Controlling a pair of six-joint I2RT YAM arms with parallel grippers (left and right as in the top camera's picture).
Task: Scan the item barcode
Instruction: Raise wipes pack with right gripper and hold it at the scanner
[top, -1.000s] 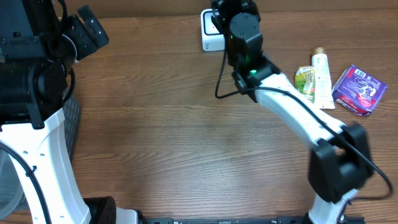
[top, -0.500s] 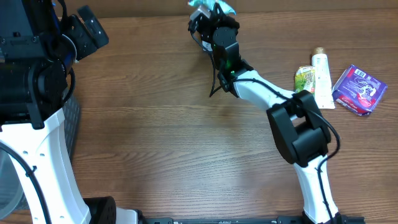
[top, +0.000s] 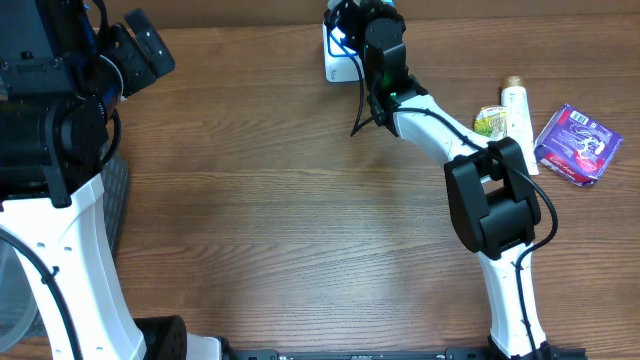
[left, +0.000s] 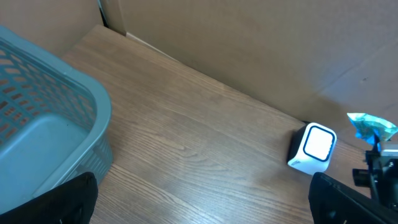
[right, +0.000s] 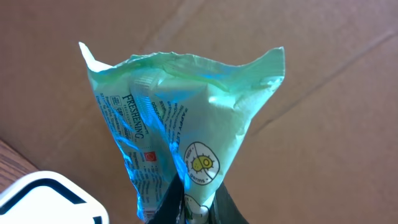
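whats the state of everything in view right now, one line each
right gripper, shut on the green packet
green packet, pinched at its bottom edge, held upright, crumpled
scanner, sitting on the table, face lit
left gripper, open, empty
basket, upright, visible part empty
tube, lying flat
purple packet, lying flat

The white cube scanner (left: 313, 148) sits at the wooden table's (top: 280, 220) far edge, with the green plastic packet (right: 180, 124), in the right gripper (right: 189, 208), just beside it. A green sachet (top: 489, 126), white tube (top: 517, 115) and purple pouch (top: 578, 143) lie to the right, and a blue mesh basket (left: 56, 118) is far left.
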